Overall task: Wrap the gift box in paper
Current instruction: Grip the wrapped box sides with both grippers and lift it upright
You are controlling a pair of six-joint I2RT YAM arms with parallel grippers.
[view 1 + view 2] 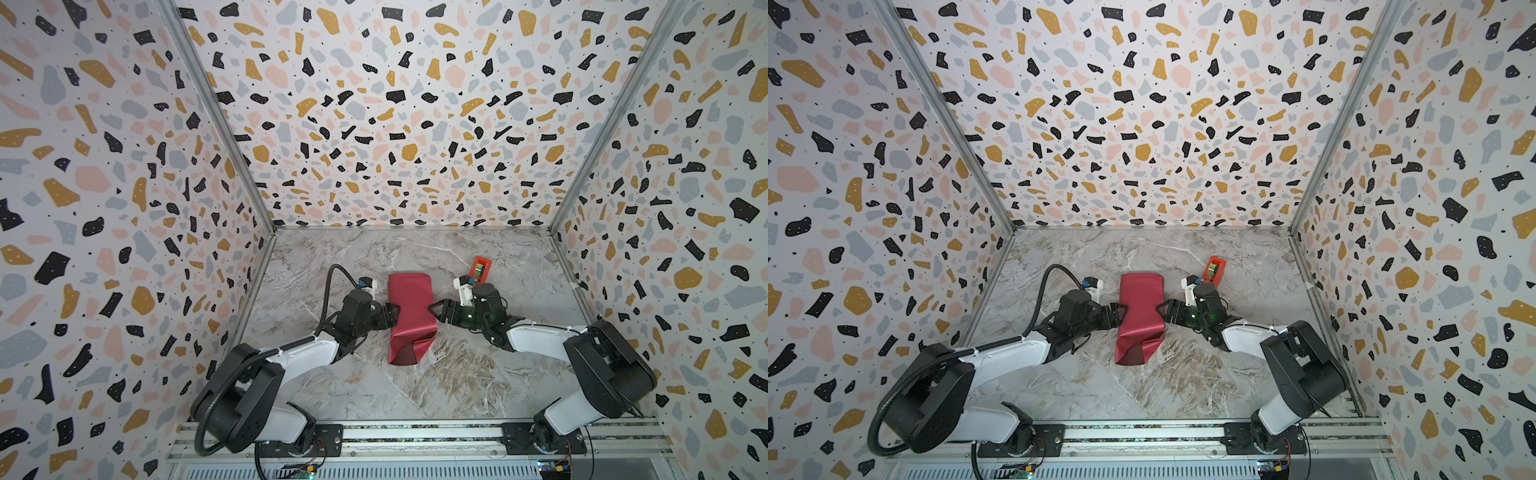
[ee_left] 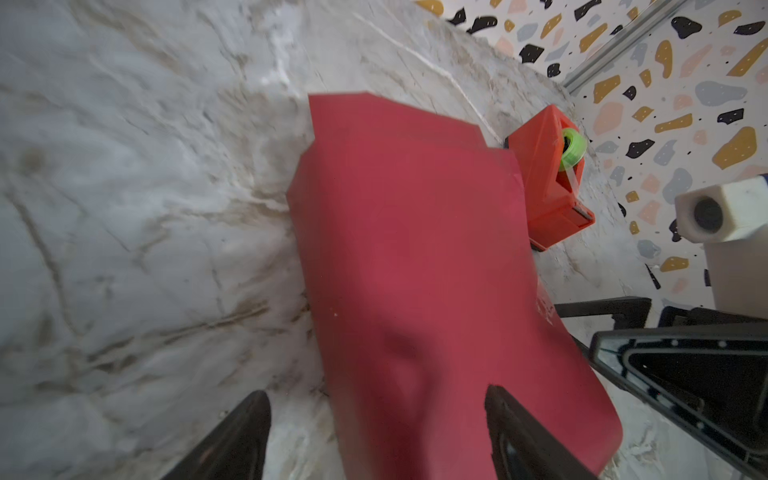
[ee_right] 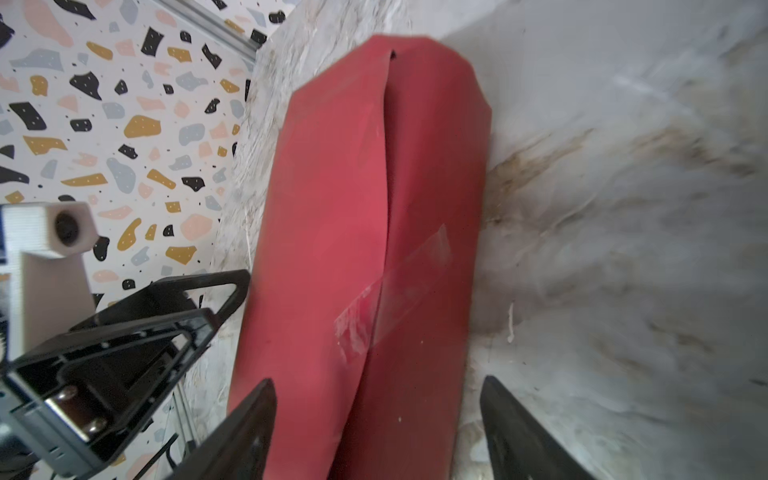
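The paper (image 1: 409,307) (image 1: 1140,307) lies mid-table, folded over into a long red tube with its overlapping seam on top. A strip of clear tape (image 3: 395,286) crosses that seam. The tube's near end (image 1: 405,353) gapes and curls, showing a darker inside. The gift box is hidden; no part of it shows anywhere. My left gripper (image 1: 392,316) (image 2: 376,399) is open at the tube's left edge, with one finger (image 2: 511,432) above the paper (image 2: 415,270) and the other over bare table. At the right edge my right gripper (image 1: 434,313) (image 3: 378,386) is open, its jaws wide apart, one over the paper (image 3: 365,208) and one over bare table.
A red-orange tape dispenser (image 1: 480,268) (image 1: 1214,268) (image 2: 548,178) with a green roll stands behind the right gripper, close to the paper's far right corner. Patterned walls enclose the marble table (image 1: 374,395) on three sides. Both arm bases sit on the front rail (image 1: 415,432).
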